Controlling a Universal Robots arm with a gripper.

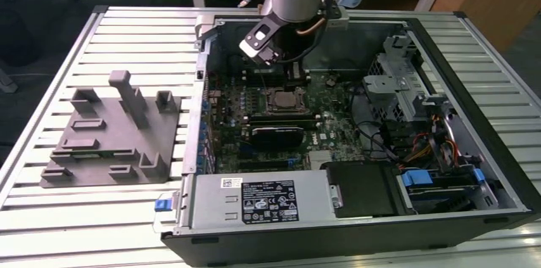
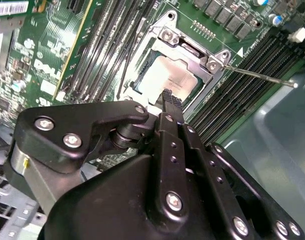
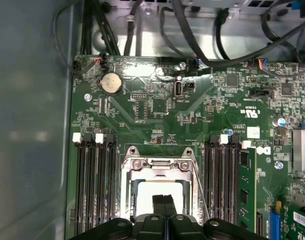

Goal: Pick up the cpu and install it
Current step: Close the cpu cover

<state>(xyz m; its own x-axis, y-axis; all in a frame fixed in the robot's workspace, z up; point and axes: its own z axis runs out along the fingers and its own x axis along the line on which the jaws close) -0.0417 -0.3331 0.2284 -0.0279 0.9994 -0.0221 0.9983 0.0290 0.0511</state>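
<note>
Seems to have seated the cpu [image 2: 165, 77] flat in the socket [image 2: 167, 36]; hovers just above with pincer [image 2: 168, 97] fully closed, gripping nothing.

Exterior view high over the open computer case [image 1: 338, 244], both wrist views close behind the gripper [image 3: 164, 199] [image 2: 167, 96], sharing the socket [image 3: 157, 164] [image 2: 212, 65].

The cpu [image 3: 143, 200] lies flat inside the metal socket frame [image 3: 157, 163] on the green motherboard [image 3: 157, 107], its pale silver top showing. The black gripper [image 3: 164, 199] sits right over it, jaws pressed together, their tips covering only the near edge of the chip. Dark memory slots [image 3: 95, 185] run along both sides of the socket. Beyond the socket there is a round coin battery [image 3: 111, 83], and black cables [image 3: 192, 35] loop past the board's edge. A grey case wall [image 3: 27, 125] runs alongside.
</note>
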